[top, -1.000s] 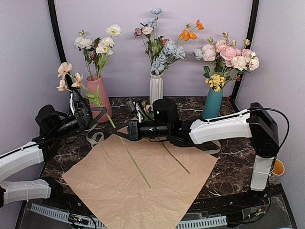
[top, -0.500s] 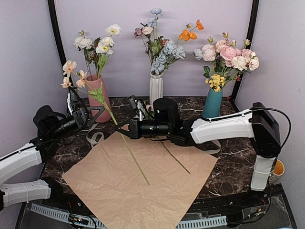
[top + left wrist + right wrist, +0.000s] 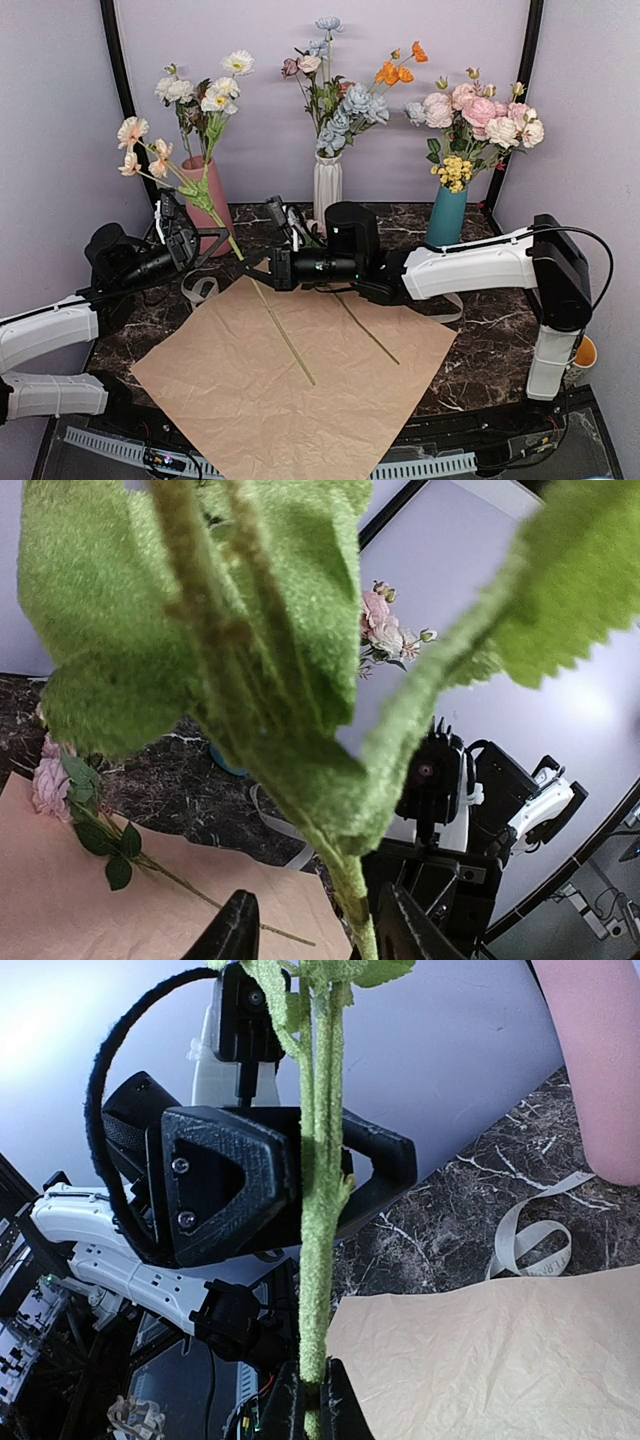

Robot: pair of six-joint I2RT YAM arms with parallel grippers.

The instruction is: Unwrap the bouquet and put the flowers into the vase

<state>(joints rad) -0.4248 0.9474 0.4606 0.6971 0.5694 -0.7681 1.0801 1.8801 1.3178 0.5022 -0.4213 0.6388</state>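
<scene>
The kraft paper [image 3: 300, 375] of the bouquet lies flat on the table, with one loose stem [image 3: 285, 340] across it. One of the flowers, a peach-headed one [image 3: 133, 131], stands tilted up to the left. My right gripper [image 3: 250, 270] [image 3: 312, 1400] is shut on its lower green stem [image 3: 318, 1260]. My left gripper [image 3: 197, 238] [image 3: 315, 932] is open around the same stem [image 3: 350, 900] higher up, the stem close to its right finger [image 3: 400, 920]. The pink vase [image 3: 205, 195] stands just behind, holding white blooms. A pink flower [image 3: 50, 785] lies on the paper.
A cream ribbon [image 3: 200, 290] lies by the paper's left corner. A white ribbed vase [image 3: 327, 185] with blue and orange flowers and a teal vase [image 3: 447, 215] with big pink roses stand at the back. An orange cup [image 3: 583, 352] sits at the right edge.
The flower's head has swung up and to the left. My left gripper has barely moved, and its jaws have narrowed. The right gripper stays shut on the stem.
</scene>
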